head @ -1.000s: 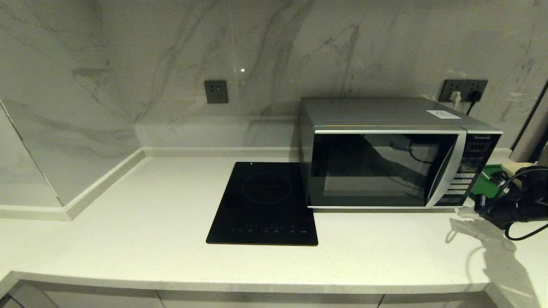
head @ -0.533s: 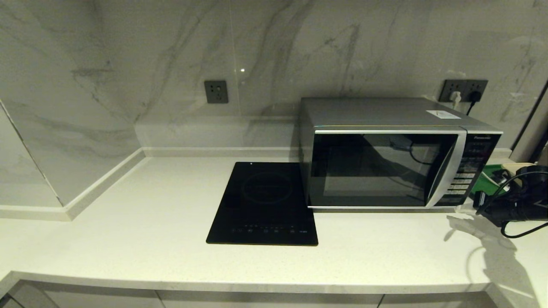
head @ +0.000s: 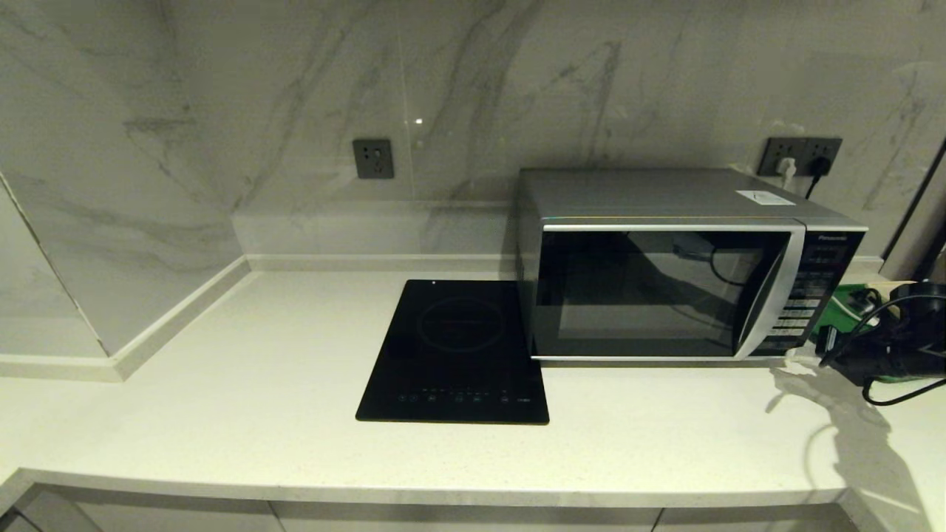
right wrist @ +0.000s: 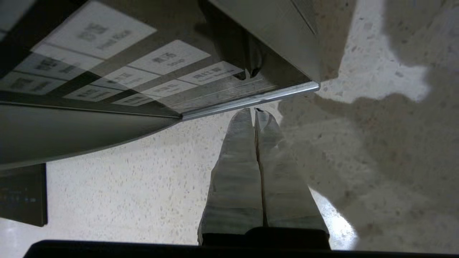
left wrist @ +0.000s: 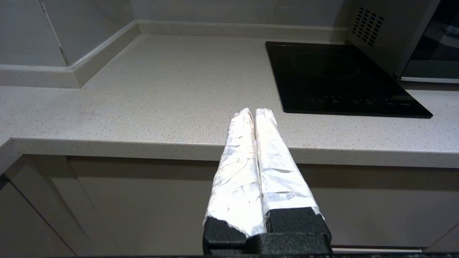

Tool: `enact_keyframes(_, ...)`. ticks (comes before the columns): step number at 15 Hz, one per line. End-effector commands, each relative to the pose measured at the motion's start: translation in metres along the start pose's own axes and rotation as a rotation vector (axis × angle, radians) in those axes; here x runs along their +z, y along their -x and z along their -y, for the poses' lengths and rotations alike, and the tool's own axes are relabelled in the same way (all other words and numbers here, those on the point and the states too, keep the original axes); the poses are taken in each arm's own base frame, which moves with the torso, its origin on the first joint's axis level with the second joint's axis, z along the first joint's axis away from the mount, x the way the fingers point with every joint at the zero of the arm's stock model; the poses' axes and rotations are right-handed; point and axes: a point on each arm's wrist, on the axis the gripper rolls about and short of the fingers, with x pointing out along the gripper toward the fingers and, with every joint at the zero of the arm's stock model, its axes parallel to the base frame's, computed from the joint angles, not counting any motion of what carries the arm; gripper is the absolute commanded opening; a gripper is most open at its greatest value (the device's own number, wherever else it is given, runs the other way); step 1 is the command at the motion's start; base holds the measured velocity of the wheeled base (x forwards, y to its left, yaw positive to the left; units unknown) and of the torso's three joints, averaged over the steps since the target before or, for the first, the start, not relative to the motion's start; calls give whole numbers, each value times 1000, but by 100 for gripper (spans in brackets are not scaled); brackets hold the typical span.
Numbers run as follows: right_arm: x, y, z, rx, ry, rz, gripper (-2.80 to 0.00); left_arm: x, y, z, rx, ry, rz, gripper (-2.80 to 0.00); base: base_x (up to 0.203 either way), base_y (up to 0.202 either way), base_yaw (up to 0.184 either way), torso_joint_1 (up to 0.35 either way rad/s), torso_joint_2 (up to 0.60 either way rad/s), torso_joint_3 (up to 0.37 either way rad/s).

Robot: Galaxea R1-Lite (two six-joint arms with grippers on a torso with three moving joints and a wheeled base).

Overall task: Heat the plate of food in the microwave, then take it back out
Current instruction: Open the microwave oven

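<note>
While the silver-grey microwave (head: 687,266) stood with its dark glass door closed at the back right of the pale speckled counter (head: 222,414), a flat black induction cooktop (head: 458,351) lay set into the surface just beside the microwave's left wall. Marble-look wall panels rose behind, with a dark wall socket (head: 372,158) above the cooktop and a second socket strip (head: 802,156) with plugs behind the microwave's right rear corner. A white label (head: 766,197) lay on the microwave's top. To the right of the microwave, something green (head: 842,310) showed partly behind the right arm, too hidden to identify. The plate of food could not be seen in any view; whether it sat behind the dark door could not be told. The right pincer (right wrist: 254,111), its two foil-wrapped fingers pressed together and holding nothing, pointed at the lower right front corner of the microwave, its tips just beside the bright metal trim under the button panel (right wrist: 118,79); whether they touched the trim could not be told. In the head view the right arm's dark body and cables reached in from the right edge, casting a shadow on the counter. The left pincer (left wrist: 254,111), also foil-wrapped, pressed together and empty, hung in front of the counter's front edge, well apart from the cooktop (left wrist: 340,79) and the microwave's vented side (left wrist: 373,25).
</note>
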Motion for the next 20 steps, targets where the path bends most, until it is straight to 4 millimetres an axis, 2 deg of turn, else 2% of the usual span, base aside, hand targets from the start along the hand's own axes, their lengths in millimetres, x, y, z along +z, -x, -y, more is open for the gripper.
enact_keyframes(1,2,-2,0,6,-20,7,-280,0,0,0,0,0,0,-280,0,0,0,0,0,0)
enact_keyframes(8,8,-7,-4,14,-22,22,-280,0,0,0,0,0,0,-280,0,0,0,0,0,0)
enact_keyframes(15,13,0,-9,19,-7,42,-280,0,0,0,0,0,0,-280,0,0,0,0,0,0)
enact_keyframes(17,10,8,-13,15,-13,36,-280,0,0,0,0,0,0,-280,0,0,0,0,0,0)
enact_keyframes(20,-9,23,-13,-3,-35,-9,-280,0,0,0,0,0,0,-280,0,0,0,0,0,0)
